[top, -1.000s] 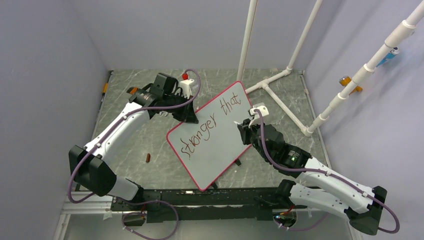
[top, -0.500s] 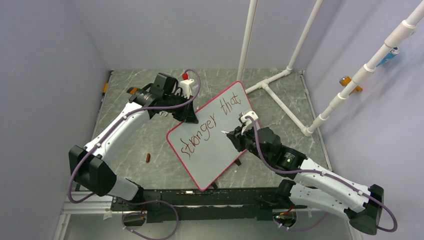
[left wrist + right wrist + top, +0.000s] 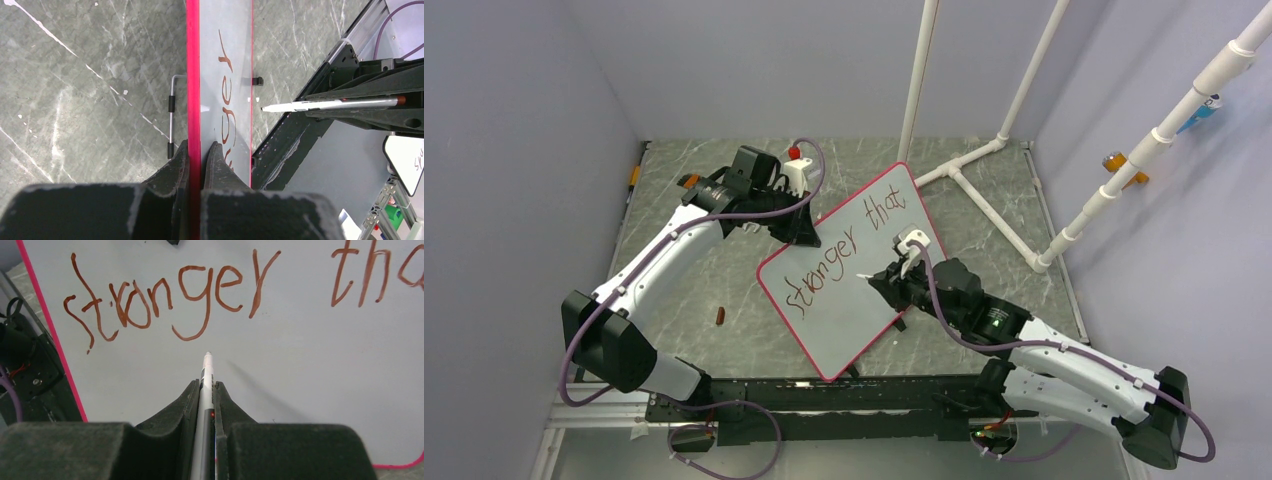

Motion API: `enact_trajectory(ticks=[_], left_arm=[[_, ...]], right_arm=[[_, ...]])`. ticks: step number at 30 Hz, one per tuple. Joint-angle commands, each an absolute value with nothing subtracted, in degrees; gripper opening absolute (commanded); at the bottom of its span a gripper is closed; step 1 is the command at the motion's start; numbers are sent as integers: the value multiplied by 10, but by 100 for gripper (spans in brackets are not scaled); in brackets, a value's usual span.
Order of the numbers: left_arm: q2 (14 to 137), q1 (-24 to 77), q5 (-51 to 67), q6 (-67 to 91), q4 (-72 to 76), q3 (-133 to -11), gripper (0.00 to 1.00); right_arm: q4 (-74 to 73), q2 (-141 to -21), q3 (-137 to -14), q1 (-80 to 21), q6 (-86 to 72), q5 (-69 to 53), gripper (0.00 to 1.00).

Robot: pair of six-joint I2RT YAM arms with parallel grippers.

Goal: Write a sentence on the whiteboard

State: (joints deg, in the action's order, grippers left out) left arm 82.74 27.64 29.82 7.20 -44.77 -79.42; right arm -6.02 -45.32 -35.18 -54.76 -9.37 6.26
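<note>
The whiteboard (image 3: 849, 310), white with a pink-red rim, stands tilted at the table's middle. The sentence (image 3: 834, 262) on it reads "stronger that" in dark-red marker. My left gripper (image 3: 808, 236) is shut on the board's upper-left rim; seen edge-on, the pink rim (image 3: 193, 75) runs between its fingers (image 3: 200, 146). My right gripper (image 3: 889, 281) is shut on a white marker (image 3: 206, 375). The marker tip points at bare whiteboard (image 3: 310, 365) just below the "g" of the sentence (image 3: 200, 295). In the left wrist view the marker (image 3: 325, 104) stops a little short of the surface.
A white pipe frame (image 3: 984, 165) stands at the back right. A small dark-red cap (image 3: 720, 317) lies on the marble table left of the board. A bent metal leg (image 3: 171, 110) sits behind the board, and a black clip (image 3: 257, 80) on its far rim.
My right gripper has carried the marker left and toward me across the board, from beside "that" to the bare patch below "stronger". The left arm and the board have stayed still.
</note>
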Motion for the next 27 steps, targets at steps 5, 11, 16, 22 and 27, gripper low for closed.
enact_trajectory(ticks=[5,11,16,22,27], left_arm=[[838,266,75,-43,-424,-804,0],[838,269,75,-44,-424,-803,0],[838,271,75,-44,-426,-805,0],[838,274,72,-44,-425,-804,0],[838,274,71,-44,-427,-805,0]], right_arm=[[-3,-444,-323,-552,-89,24,0],[18,-441,-304,-563,-91,19,0],[22,-443,-299,-574,-90,24,0],[43,-454,-290,-596,-88,28,0],[59,-463,-288,-619,-83,42,0]])
